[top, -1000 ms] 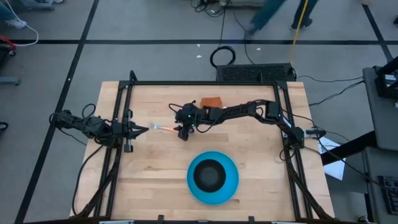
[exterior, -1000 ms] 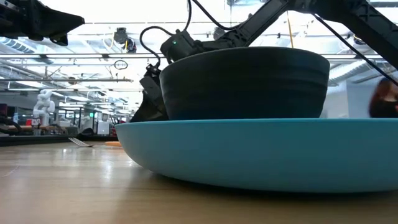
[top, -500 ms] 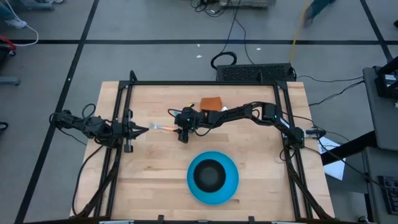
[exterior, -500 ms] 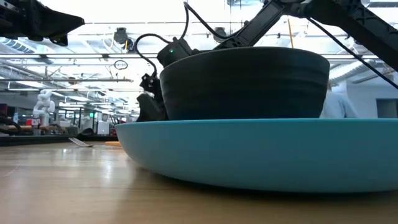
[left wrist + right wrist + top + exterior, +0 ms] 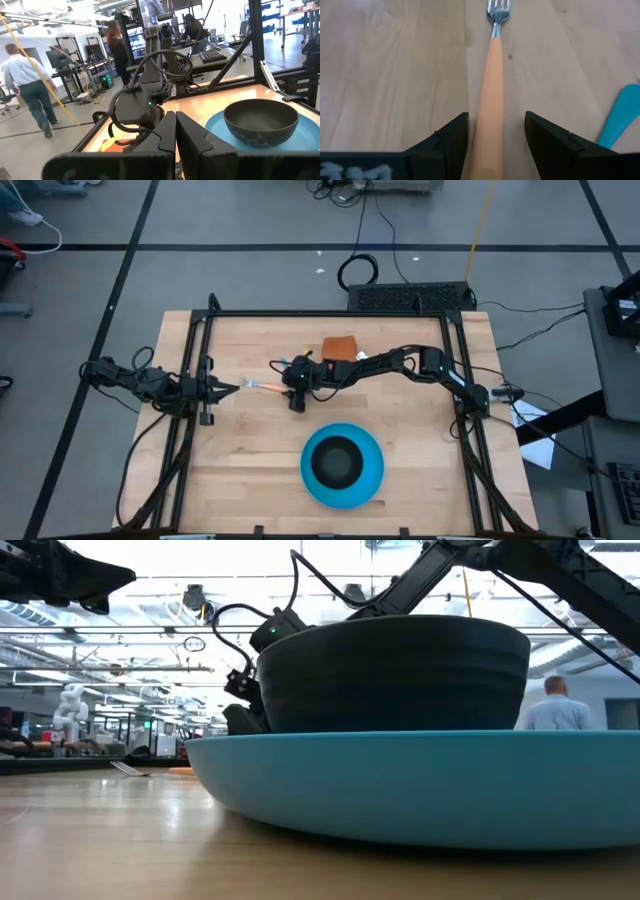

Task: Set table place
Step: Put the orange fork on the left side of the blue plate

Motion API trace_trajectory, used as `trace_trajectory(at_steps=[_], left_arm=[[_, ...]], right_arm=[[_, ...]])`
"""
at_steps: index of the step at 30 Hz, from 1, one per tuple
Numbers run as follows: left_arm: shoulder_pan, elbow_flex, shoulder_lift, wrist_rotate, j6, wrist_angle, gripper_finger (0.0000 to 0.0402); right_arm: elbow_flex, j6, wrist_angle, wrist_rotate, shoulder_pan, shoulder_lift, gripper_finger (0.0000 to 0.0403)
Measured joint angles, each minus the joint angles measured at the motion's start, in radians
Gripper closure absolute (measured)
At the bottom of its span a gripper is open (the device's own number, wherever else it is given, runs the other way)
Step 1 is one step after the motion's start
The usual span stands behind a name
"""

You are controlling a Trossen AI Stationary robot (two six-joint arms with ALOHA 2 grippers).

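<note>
Table [image 5: 420, 480] holding plate [image 5: 368, 480] with bowl [image 5: 337, 461]. I am hovering right gripper [image 5: 496, 134], fingers apart, straddling fork [image 5: 491, 80]; handle running lengthwise between them. Left gripper [image 5: 175, 131] waiting closed at table's left edge.

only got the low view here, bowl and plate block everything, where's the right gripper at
Observer: Right gripper is over the table behind the plate, open, with its fingers either side of the fork's orange handle.
Operator: is it gripping it
Observer: Not yet; the right wrist view shows gaps between both fingers and the handle, and the fork lies flat on the wood.
Operator: left arm doing anything
Observer: Left gripper is shut at the table's left edge, holding nothing.
Operator: spoon?
Observer: A blue handle lies beside the fork; the spoon's dark end is out of view.
</note>
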Motion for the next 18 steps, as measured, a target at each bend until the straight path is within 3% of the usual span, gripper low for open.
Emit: trace_trajectory(at_steps=[11,18], left_arm=[[0.000,0.000,0.000,0.000,0.000,0.000,0.0385],[0.000,0.000,0.000,0.000,0.001,0.001,0.0385]], right_arm=[[0.002,0.003,0.005,-0.017,-0.001,0.016,0.0241],[0.002,0.000,0.004,-0.018,0.006,0.018,0.0310]])
